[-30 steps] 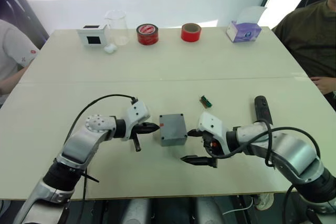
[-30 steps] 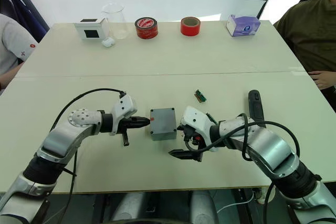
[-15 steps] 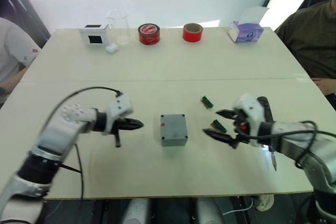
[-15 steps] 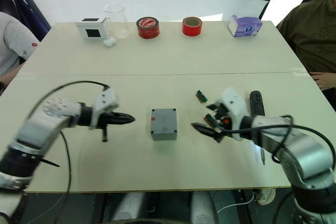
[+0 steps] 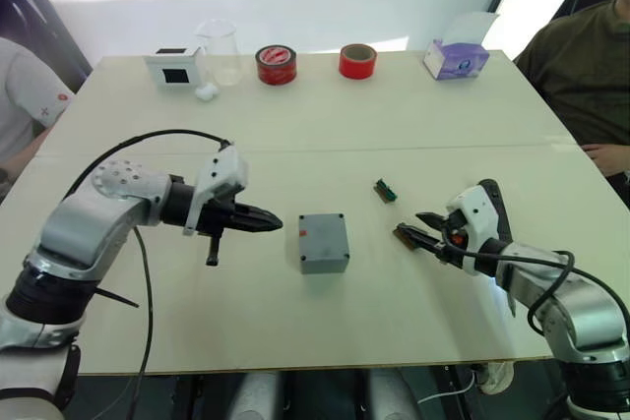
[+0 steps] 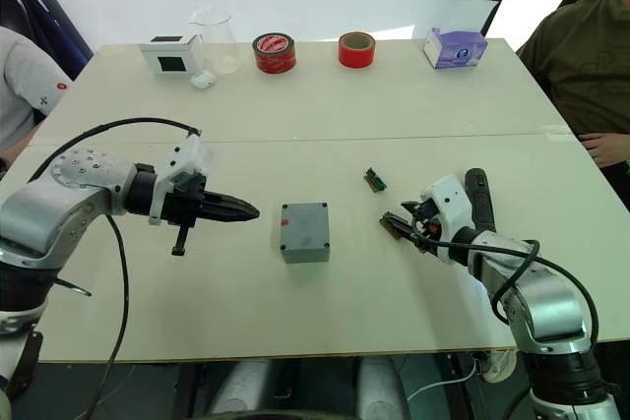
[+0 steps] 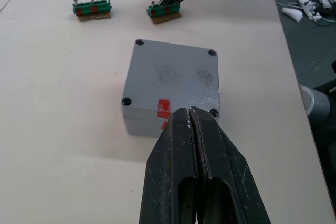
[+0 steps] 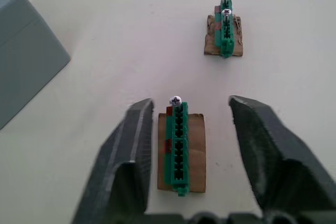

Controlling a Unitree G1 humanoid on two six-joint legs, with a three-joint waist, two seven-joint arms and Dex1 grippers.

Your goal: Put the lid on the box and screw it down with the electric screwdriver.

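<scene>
The grey box (image 5: pixel 324 243) stands mid-table with the lid (image 7: pixel 173 74) lying on top, dark holes at its corners and a red mark on the side. My left gripper (image 5: pixel 279 224) is shut and empty, pointing at the box from a short way to its left. My right gripper (image 8: pixel 191 103) is open to the right of the box, its fingers on either side of a green terminal block (image 8: pixel 177 140) that carries a screw, with gaps on both sides. The black electric screwdriver (image 6: pixel 476 194) lies on the table just behind my right arm.
A second green block (image 5: pixel 385 190) lies farther back. Along the far edge stand a white box with a black screen (image 5: pixel 175 64), a glass beaker (image 5: pixel 219 46), two red tape rolls (image 5: pixel 277 63), and a tissue box (image 5: pixel 456 58). People sit at both table ends.
Both grippers have drawn away from the box. The right one swung rightward to the green block and its jaws narrowed around it. The left stayed shut.
</scene>
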